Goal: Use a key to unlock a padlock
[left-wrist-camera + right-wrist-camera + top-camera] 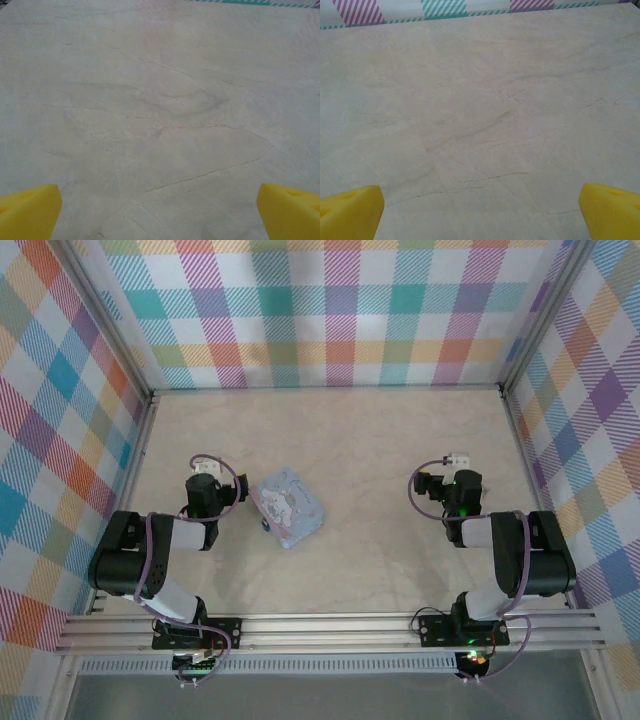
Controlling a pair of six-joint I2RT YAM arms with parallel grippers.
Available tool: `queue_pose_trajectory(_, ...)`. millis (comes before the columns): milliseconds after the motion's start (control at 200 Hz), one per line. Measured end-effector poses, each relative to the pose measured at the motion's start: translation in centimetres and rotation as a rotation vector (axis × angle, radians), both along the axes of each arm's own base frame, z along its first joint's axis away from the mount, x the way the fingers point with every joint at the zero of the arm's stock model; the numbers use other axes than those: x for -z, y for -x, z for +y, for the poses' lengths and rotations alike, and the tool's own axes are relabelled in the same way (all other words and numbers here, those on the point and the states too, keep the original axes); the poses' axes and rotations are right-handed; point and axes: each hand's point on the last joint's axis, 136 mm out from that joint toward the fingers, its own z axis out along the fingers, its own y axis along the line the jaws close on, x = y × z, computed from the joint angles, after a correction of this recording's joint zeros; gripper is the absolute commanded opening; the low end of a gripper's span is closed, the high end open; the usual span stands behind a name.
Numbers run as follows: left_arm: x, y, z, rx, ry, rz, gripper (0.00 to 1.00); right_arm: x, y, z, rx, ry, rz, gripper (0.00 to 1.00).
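Counter point(350, 440): marble top inside plaid walls, both arms parked at the near edge.

Left arm point(150, 550) is folded back, with the left end effector point(205, 472) just beside the left edge of the box and not touching it. In the left wrist view the left end effector point(159, 212) has its yellow fingertips point(27, 210) spread wide with nothing between them, over bare counter.

Right arm point(510, 550) is folded the same way. The right end effector point(455, 468) is well apart from the box, on the right side. In the right wrist view the right end effector point(481, 212) is also spread wide and empty, fingertips point(612, 210) at the frame edges.

Pale-blue tin box point(290, 508) lies flat near the middle of the counter, rotated diagonally, lid closed.

Padlock point(265, 526) is a tiny dark speck at the box's near-left side, facing the left arm base. It is too small to tell the shackle state.

Key: too small to tell where it lies, and neither end effector is pinching one.

Progress estimate: about zero. Nothing is grasped and the lock is untouched. Left to do: locate and pick the key, steady the box (probably with the left arm, which is closest), align and insert the key, turn it, pop the shackle.
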Motion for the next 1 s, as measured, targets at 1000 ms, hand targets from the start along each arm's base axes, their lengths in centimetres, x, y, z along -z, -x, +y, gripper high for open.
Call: queue_pose_trajectory(1000,-1.5,-1.0,-0.1,0.001,-0.003,0.048,1.00,-1.7,0.0,0.0,-0.002,-0.001,0.019,1.00)
